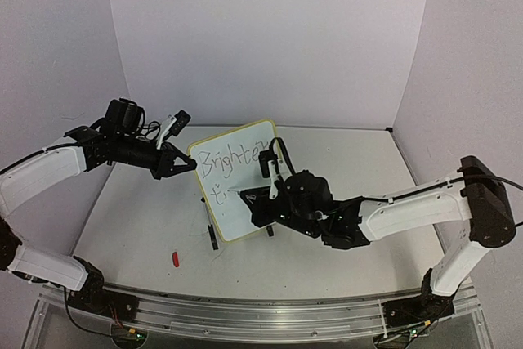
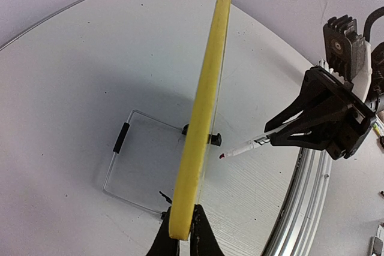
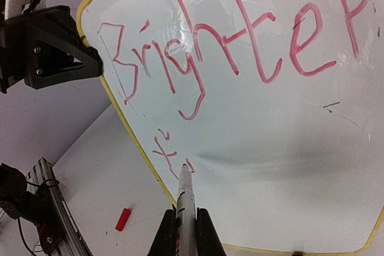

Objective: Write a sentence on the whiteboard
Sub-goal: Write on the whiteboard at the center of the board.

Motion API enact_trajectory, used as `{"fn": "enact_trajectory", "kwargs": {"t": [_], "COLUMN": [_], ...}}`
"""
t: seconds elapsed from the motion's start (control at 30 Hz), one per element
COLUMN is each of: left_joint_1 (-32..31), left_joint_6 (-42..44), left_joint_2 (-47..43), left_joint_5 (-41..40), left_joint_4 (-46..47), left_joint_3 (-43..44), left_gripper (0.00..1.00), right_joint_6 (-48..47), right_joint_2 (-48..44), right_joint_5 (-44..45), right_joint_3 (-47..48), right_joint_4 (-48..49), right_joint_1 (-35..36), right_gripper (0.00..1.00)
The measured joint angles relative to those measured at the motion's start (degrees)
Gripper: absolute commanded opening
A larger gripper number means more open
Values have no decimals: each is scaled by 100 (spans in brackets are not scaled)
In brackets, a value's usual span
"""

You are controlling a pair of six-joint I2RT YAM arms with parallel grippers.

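The whiteboard [image 1: 245,202] stands tilted at mid table, with a yellow rim [image 2: 207,106]. Red marker text reads "Brighter" [image 3: 228,46] on the first line, with a "t" and a short stroke [image 3: 165,148] below it. My left gripper [image 1: 184,165] is shut on the board's left rim, and its fingertips [image 2: 201,241] pinch the yellow edge. My right gripper [image 3: 186,235] is shut on a white marker [image 3: 186,199]. The marker's red tip [image 2: 222,156] is at the second line; I cannot tell if it touches the board.
A red marker cap [image 1: 176,260] lies on the table in front of the board, also in the right wrist view [image 3: 123,219]. A wire stand [image 2: 117,166] and black feet [image 1: 212,239] are at the board's base. A metal rail [image 1: 245,316] runs along the near edge.
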Motion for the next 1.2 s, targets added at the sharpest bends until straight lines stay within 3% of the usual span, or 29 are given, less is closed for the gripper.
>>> {"fn": "enact_trajectory", "kwargs": {"t": [1.2], "left_joint_1": [0], "left_joint_6": [-7], "left_joint_2": [-2], "left_joint_5": [-31], "left_joint_4": [-4], "left_joint_3": [0], "left_gripper": [0], "right_joint_6": [40], "right_joint_2": [263], "right_joint_5": [210], "right_joint_3": [337], "right_joint_4": [-409], "right_joint_1": [-40], "right_gripper": [0]}}
